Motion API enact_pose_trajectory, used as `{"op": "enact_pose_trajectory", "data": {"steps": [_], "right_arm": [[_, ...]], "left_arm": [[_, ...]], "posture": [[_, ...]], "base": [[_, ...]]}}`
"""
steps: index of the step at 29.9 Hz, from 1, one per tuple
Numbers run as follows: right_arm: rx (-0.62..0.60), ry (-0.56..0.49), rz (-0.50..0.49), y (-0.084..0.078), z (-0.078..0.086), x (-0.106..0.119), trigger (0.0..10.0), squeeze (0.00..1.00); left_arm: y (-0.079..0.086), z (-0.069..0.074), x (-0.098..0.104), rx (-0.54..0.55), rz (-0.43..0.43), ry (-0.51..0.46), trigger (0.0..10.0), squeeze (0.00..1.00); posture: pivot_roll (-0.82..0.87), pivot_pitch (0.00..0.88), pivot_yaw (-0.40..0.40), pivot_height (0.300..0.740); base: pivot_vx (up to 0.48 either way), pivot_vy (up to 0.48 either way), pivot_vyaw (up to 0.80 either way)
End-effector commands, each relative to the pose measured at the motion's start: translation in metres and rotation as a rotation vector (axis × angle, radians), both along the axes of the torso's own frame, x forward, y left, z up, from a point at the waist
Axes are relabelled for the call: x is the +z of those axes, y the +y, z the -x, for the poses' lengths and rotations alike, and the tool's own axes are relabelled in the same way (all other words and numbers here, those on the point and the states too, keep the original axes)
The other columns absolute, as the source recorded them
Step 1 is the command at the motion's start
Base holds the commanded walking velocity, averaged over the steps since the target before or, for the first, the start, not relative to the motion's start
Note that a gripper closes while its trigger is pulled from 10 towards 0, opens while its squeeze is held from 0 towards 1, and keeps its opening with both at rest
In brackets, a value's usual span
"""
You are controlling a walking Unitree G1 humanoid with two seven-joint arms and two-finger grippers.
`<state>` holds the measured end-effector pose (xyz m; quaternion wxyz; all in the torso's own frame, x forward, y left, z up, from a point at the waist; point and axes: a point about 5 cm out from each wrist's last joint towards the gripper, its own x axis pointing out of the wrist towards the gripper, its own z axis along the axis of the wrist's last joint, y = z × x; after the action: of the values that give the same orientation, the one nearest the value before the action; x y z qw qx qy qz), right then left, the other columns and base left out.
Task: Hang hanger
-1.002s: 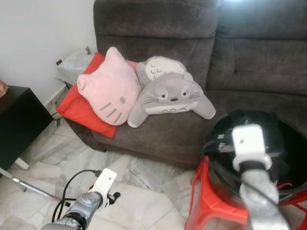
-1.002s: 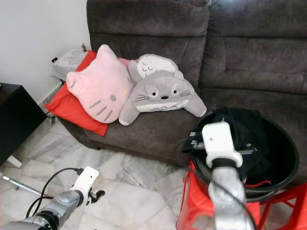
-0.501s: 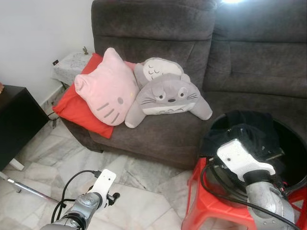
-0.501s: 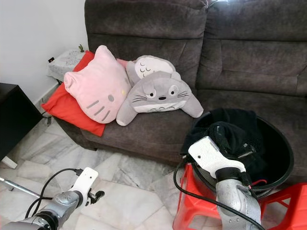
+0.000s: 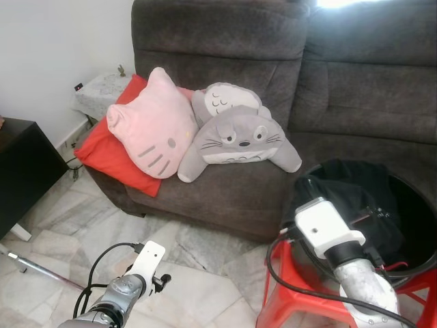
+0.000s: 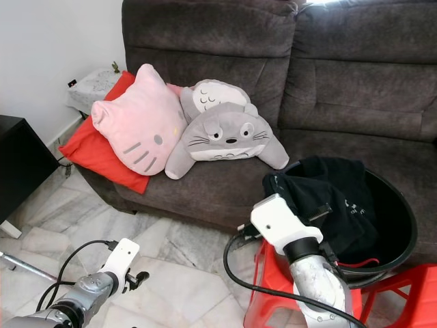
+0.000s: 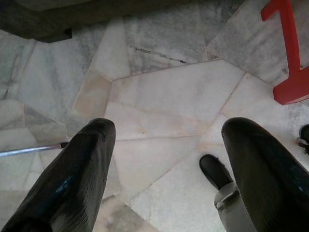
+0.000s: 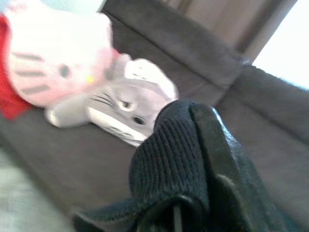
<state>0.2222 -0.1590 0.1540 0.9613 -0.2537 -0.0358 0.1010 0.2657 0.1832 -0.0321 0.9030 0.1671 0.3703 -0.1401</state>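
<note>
Here the left claw (image 7: 164,159) hangs low over the marble floor (image 7: 164,87), its two fingers (image 7: 72,179) spread wide and holding nothing. The right arm (image 6: 311,270) bends up toward the black basket (image 6: 392,249); its claw (image 8: 193,159) is closed on a black knitted garment (image 6: 328,198) that lies over the left rim. Beyond it the grey plush pillow (image 8: 120,104) rests on the sofa (image 6: 355,89). I cannot make out a hanger.

I see a dark grey sofa (image 5: 273,55) across the upper frame, with a pink cat cushion (image 5: 153,126) over a red pillow (image 5: 109,157) and a grey plush (image 5: 239,140) beside it; a black cabinet (image 5: 20,171) sits at left on marble floor (image 5: 198,273)
</note>
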Motion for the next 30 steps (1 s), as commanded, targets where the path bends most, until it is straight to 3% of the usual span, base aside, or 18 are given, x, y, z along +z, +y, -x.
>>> {"op": "enact_pose_trajectory", "data": {"steps": [1, 6, 8, 10, 14, 21, 30], "right_arm": [[0.109, 0.054, -0.063, 0.007, 0.007, 0.000, 10.0, 0.00], [0.166, 0.100, -0.152, 0.012, 0.011, -0.003, 10.0, 0.00], [0.078, 0.086, -0.379, 0.011, 0.009, -0.004, 10.0, 0.00], [0.052, 0.093, -0.472, 0.007, 0.010, -0.008, 10.0, 0.00], [-0.003, 0.080, -0.567, 0.002, 0.013, -0.013, 10.0, 0.00], [-0.080, 0.096, -0.520, -0.011, 0.017, -0.027, 10.0, 0.00], [-0.095, 0.070, -0.535, -0.011, 0.013, -0.027, 10.0, 0.00]], "left_arm": [[0.004, 0.001, 0.000, 0.014, -0.003, -0.003, 10.0, 0.00], [0.004, 0.000, 0.000, 0.011, -0.004, -0.002, 10.0, 0.00], [0.004, 0.000, 0.000, 0.011, -0.004, -0.002, 10.0, 0.00], [0.004, 0.000, 0.000, 0.011, -0.003, -0.003, 10.0, 0.00], [0.004, 0.000, 0.000, 0.012, -0.002, -0.004, 10.0, 0.00], [0.005, 0.000, 0.001, 0.009, -0.004, -0.003, 10.0, 0.00], [0.005, 0.000, 0.001, 0.004, -0.007, -0.001, 10.0, 0.00]], "posture": [[-0.25, 0.000, 0.087, 0.740], [-0.25, 0.000, 0.091, 0.740], [-0.25, 0.000, 0.091, 0.740], [-0.25, 0.000, 0.091, 0.740], [-0.25, 0.000, 0.091, 0.740], [-0.25, 0.000, 0.095, 0.740], [-0.23, 0.000, 0.096, 0.740]], "base": [[0.000, 0.000, 0.00], [0.000, 0.000, 0.00], [0.000, 0.000, 0.00], [0.000, 0.000, 0.00], [0.000, 0.000, 0.00], [0.000, 0.000, 0.00], [0.000, 0.000, 0.00]]}}
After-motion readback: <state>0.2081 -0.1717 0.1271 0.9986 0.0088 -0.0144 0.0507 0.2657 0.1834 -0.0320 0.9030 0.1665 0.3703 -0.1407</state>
